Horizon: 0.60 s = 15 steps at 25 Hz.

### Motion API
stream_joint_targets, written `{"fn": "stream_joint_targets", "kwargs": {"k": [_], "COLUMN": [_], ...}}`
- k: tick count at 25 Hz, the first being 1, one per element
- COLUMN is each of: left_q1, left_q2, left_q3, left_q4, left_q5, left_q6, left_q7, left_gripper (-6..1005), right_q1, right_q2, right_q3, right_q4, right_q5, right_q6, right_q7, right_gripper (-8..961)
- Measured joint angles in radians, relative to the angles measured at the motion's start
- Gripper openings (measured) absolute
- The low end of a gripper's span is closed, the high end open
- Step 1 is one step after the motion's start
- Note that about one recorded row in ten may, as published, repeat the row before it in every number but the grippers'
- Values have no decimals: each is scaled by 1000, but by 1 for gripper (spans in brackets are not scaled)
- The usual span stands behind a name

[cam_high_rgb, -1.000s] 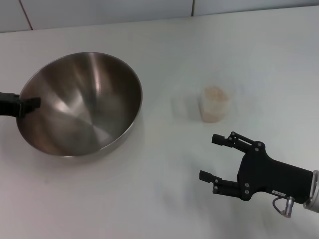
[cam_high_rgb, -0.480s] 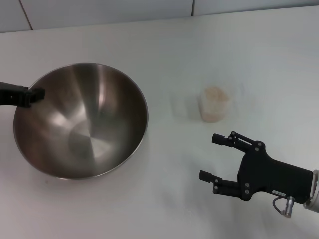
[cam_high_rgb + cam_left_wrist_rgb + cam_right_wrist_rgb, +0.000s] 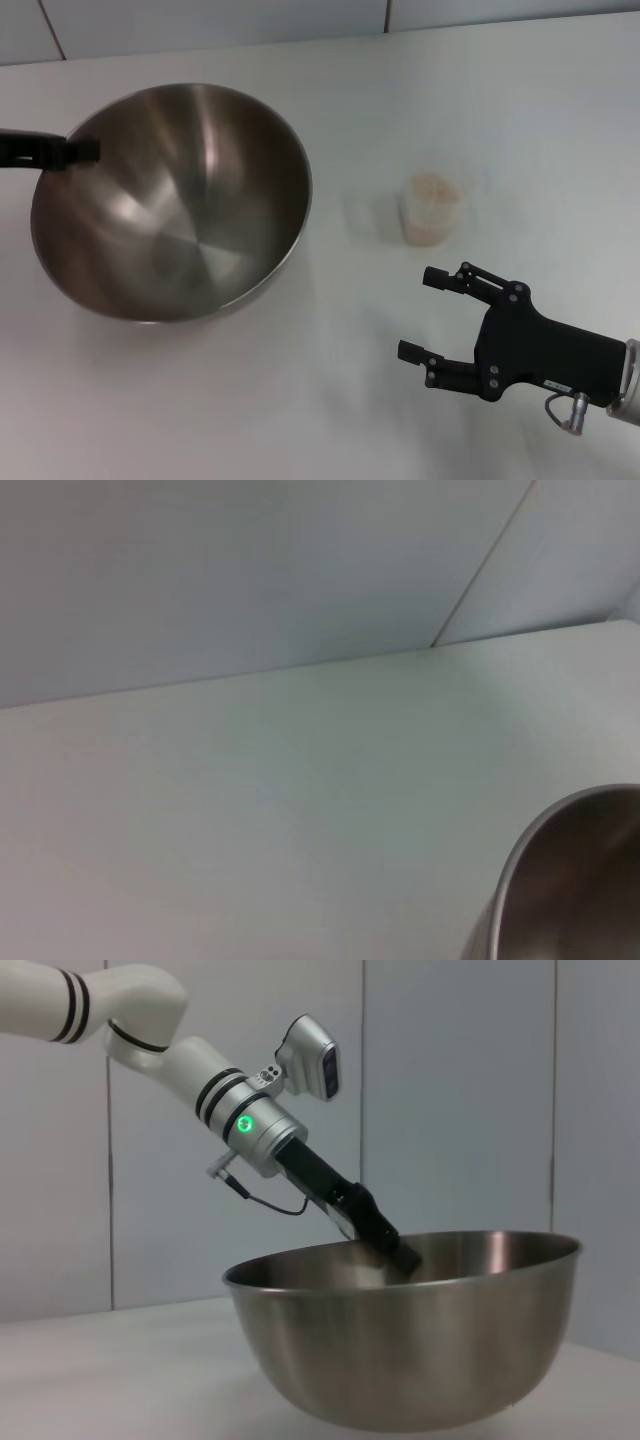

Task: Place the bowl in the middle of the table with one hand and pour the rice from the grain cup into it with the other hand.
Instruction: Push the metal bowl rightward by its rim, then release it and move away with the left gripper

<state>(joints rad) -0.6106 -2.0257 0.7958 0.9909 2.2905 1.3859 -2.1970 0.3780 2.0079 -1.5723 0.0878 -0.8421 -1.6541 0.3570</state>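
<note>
The large steel bowl [image 3: 180,210] is on the left of the white table [image 3: 330,400], tilted, with its rim pinched by my left gripper [image 3: 78,152]. The right wrist view shows the bowl [image 3: 400,1350] side-on, with the left gripper [image 3: 392,1248] gripping its far rim, one finger inside. A part of the bowl's rim [image 3: 560,870] shows in the left wrist view. The clear grain cup [image 3: 432,212] stands upright right of the bowl, holding rice [image 3: 432,186]. My right gripper [image 3: 416,314] is open and empty, near the front of the table, short of the cup.
The table's far edge meets a pale panelled wall [image 3: 200,20]. Bare tabletop lies between the bowl and the cup and in front of the bowl.
My left gripper has moved mostly upward, carrying the bowl by its rim. The bowl's near edge is now closer to the cup. The right gripper and the cup have stayed put.
</note>
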Motion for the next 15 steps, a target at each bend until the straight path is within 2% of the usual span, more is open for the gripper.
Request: {"fn": "stream_joint_targets", "kwargs": {"k": [2,6,10,15], "left_q1": [-16,-59,-101,-135], "left_q2": [-6,-31,-36,-37], "left_q3": [1,24,79,91], "left_q4": [-9,-44,-118,-177], "left_q5": [-5,-1,0,7], "left_q6": [-11,-78,-163,-221], "left_q7": [7,22,24,29], "left_gripper": [41,41,42,42], "right_q1": [-1,0,3,5], "right_q2": [0,0,-1,-1], "right_q3": [0,0,0,0], "right_q4": [0,-2,-3,-5], "right_q5": [0,0,0,0], "right_q6": [-3,-5,-8,-16], "right_q7": [0,0,0,0], "right_gripper": [832,831,831,832]}}
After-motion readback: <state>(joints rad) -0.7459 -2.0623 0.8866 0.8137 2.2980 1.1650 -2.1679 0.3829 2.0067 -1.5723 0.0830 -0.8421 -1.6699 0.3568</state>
